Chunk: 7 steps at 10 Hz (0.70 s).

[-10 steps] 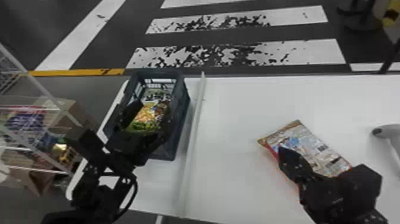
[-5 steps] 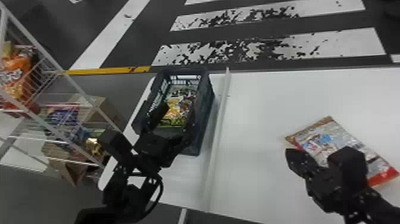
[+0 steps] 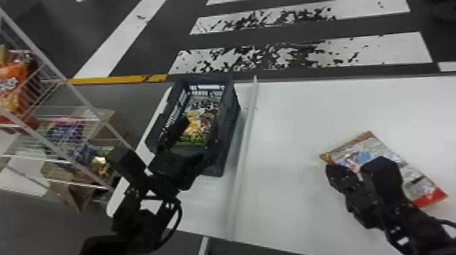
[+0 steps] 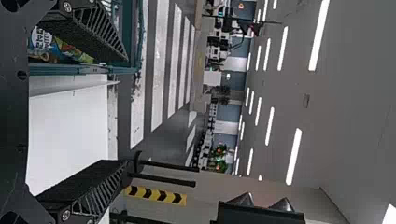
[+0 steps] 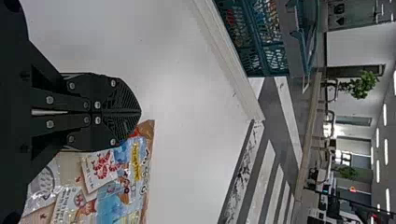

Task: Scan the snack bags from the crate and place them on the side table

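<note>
Nearest, at the lower right of the head view, the right gripper [image 3: 336,171] hangs over the near left part of a snack bag [image 3: 366,145]; its two fingers are closed tip to tip in its wrist view, with nothing between them. The bag lies flat and slanted on the white table [image 3: 288,190], its red end toward the right edge of the frame. Left of centre, the left gripper [image 3: 202,135] is at the near end of the dark crate [image 3: 230,118], its fingers spread wide and holding nothing. Inside the crate, more snack bags [image 3: 196,127] show yellow and green. A pale raised strip [image 3: 242,162] runs along the table just right of the crate. At the left edge stands a white wire rack [image 3: 84,105] with an orange bag [image 3: 13,81] on it. Beyond the table, across the top, are a yellow line [image 3: 112,80] and worn white stripes [image 3: 288,51] on dark floor.
</note>
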Each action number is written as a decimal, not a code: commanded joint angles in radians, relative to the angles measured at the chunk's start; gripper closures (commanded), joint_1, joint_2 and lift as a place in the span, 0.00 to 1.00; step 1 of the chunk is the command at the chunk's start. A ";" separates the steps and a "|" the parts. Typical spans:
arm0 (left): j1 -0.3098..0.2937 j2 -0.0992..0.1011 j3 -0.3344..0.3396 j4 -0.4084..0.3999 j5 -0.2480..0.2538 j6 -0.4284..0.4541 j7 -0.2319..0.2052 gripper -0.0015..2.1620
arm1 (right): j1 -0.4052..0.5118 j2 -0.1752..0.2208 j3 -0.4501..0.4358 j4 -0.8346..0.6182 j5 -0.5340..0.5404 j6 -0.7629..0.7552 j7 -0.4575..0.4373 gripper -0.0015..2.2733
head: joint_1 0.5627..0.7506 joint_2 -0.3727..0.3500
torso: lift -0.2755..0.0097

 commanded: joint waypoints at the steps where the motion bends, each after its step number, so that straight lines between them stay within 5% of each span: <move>1: -0.004 0.002 -0.001 0.008 0.010 0.006 -0.006 0.05 | -0.011 0.000 -0.005 0.010 0.018 0.000 -0.013 0.94 | 0.70 0.93 | 0.64; 7: -0.010 0.004 -0.001 0.013 0.026 0.024 -0.020 0.05 | -0.041 -0.002 -0.025 0.056 0.061 0.003 -0.048 0.94 | 0.70 0.87 | 0.64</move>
